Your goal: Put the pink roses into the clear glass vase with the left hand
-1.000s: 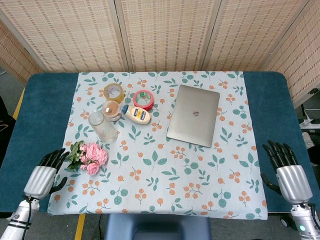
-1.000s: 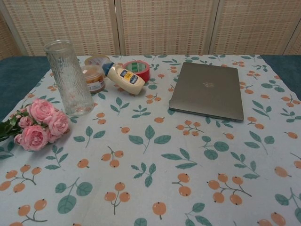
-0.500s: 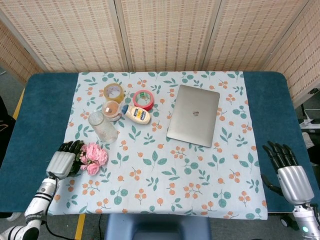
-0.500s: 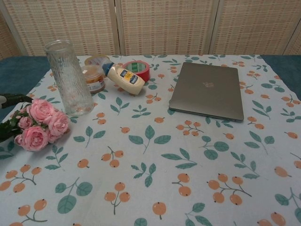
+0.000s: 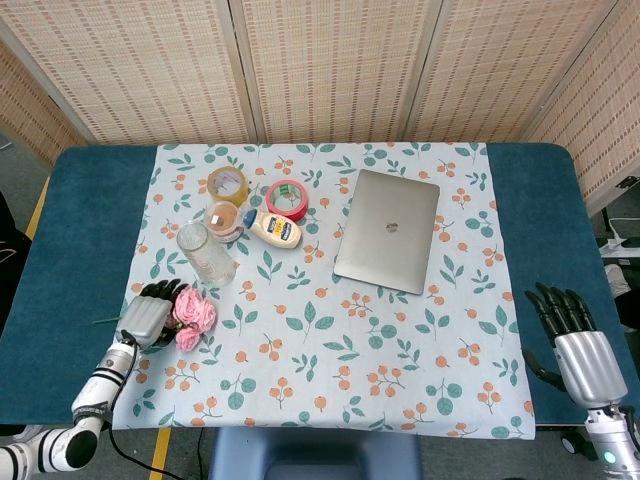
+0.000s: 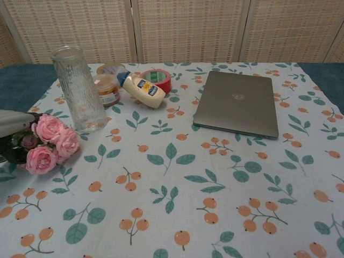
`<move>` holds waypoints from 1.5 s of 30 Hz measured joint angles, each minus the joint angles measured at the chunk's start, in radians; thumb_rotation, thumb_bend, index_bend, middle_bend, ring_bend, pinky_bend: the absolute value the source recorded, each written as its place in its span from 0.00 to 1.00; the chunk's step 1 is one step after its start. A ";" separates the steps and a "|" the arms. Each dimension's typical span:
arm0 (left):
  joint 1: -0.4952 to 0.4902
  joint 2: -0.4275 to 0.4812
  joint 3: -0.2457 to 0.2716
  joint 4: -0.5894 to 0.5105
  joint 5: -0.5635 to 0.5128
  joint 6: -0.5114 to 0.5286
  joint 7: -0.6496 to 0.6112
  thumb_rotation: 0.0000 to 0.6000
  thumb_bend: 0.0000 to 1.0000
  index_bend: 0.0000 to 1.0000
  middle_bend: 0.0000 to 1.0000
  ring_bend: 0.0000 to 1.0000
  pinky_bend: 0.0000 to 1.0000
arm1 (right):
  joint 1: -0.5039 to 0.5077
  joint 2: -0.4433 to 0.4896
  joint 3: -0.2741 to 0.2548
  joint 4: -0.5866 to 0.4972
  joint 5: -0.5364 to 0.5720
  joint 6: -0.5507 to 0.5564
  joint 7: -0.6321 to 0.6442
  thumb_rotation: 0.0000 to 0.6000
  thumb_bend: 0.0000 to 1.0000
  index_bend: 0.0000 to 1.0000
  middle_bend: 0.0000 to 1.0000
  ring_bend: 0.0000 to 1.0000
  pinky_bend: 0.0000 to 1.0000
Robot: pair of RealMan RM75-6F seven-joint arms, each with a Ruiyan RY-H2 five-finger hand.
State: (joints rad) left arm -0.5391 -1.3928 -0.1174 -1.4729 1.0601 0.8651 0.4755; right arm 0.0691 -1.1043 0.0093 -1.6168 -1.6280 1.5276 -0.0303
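The pink roses (image 5: 193, 315) lie on the floral cloth near its left edge, blooms to the right, and show again in the chest view (image 6: 49, 143). My left hand (image 5: 148, 315) lies over their leaves and stems, palm down, its dark fingers reaching toward the vase. Only its edge shows in the chest view (image 6: 13, 121). Whether its fingers grip the stems is hidden. The clear glass vase (image 5: 206, 254) stands upright just behind the roses (image 6: 78, 88). My right hand (image 5: 573, 345) rests at the table's right front, fingers apart and holding nothing.
Behind the vase are a small jar (image 5: 224, 219), a yellow tape roll (image 5: 227, 184), a red tape roll (image 5: 287, 199) and a lying mayonnaise bottle (image 5: 272, 228). A shut laptop (image 5: 388, 231) lies right of centre.
My left hand has slid right and forward from the blue table edge onto the roses' leaves and stems. The roses have barely shifted. The right hand has stayed put.
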 measured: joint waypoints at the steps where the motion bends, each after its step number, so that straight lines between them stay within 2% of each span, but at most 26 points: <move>1: -0.002 -0.008 0.003 0.010 0.012 0.002 -0.005 1.00 0.39 0.20 0.20 0.10 0.13 | 0.000 0.001 0.000 -0.001 0.001 -0.001 0.000 1.00 0.24 0.00 0.00 0.00 0.00; 2: -0.005 -0.020 0.008 0.025 0.028 0.006 -0.015 1.00 0.40 0.30 0.28 0.15 0.13 | 0.000 0.001 0.000 -0.002 0.001 -0.002 0.000 1.00 0.24 0.00 0.00 0.00 0.00; 4: -0.007 -0.038 0.015 0.051 0.051 0.012 -0.033 1.00 0.44 0.43 0.41 0.23 0.13 | 0.000 0.003 0.000 -0.003 0.003 -0.003 0.000 1.00 0.24 0.00 0.00 0.00 0.00; 6: -0.006 -0.056 0.021 0.080 0.077 0.027 -0.061 1.00 0.46 0.49 0.47 0.29 0.14 | 0.000 0.005 0.000 -0.004 0.004 -0.005 0.002 1.00 0.24 0.00 0.00 0.00 0.00; 12: 0.020 -0.081 0.023 0.127 0.157 0.117 -0.198 1.00 0.48 0.54 0.55 0.38 0.16 | 0.001 0.011 -0.001 -0.009 0.008 -0.012 0.006 1.00 0.24 0.00 0.00 0.00 0.00; 16: 0.050 -0.069 0.022 0.131 0.222 0.199 -0.339 1.00 0.48 0.54 0.55 0.39 0.16 | 0.000 0.011 -0.001 -0.011 0.009 -0.013 0.003 1.00 0.24 0.00 0.00 0.00 0.00; 19: 0.077 -0.046 0.012 0.117 0.269 0.274 -0.491 1.00 0.48 0.53 0.55 0.39 0.16 | 0.000 0.010 -0.001 -0.012 0.010 -0.015 -0.002 1.00 0.24 0.00 0.00 0.00 0.00; 22: 0.101 -0.016 -0.011 0.084 0.301 0.345 -0.693 1.00 0.48 0.54 0.55 0.38 0.16 | 0.002 0.008 0.000 -0.012 0.015 -0.022 -0.007 1.00 0.24 0.00 0.00 0.00 0.00; 28: 0.127 0.089 -0.087 -0.027 0.331 0.416 -1.224 1.00 0.48 0.53 0.55 0.34 0.14 | 0.010 0.008 -0.003 -0.016 0.020 -0.046 -0.011 1.00 0.24 0.00 0.00 0.00 0.00; 32: 0.114 0.164 -0.185 -0.107 0.319 0.425 -1.560 1.00 0.48 0.53 0.55 0.34 0.14 | 0.011 0.008 -0.003 -0.017 0.022 -0.047 -0.014 1.00 0.24 0.00 0.00 0.00 0.00; 35: 0.072 0.195 -0.285 -0.139 0.281 0.400 -1.715 1.00 0.48 0.53 0.55 0.34 0.14 | 0.011 0.006 -0.002 -0.017 0.028 -0.050 -0.017 1.00 0.24 0.00 0.00 0.00 0.00; 38: -0.002 0.189 -0.357 -0.130 0.234 0.351 -1.773 1.00 0.48 0.53 0.55 0.34 0.14 | 0.014 0.006 0.000 -0.017 0.033 -0.056 -0.019 1.00 0.24 0.00 0.00 0.00 0.00; 45: -0.143 0.097 -0.425 -0.022 0.181 0.282 -1.734 1.00 0.48 0.54 0.55 0.34 0.14 | 0.020 0.005 0.007 -0.010 0.057 -0.073 -0.021 1.00 0.24 0.00 0.00 0.00 0.00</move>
State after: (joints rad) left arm -0.6822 -1.2954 -0.5420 -1.4944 1.2415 1.1469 -1.2588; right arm 0.0887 -1.0998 0.0166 -1.6268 -1.5714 1.4546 -0.0514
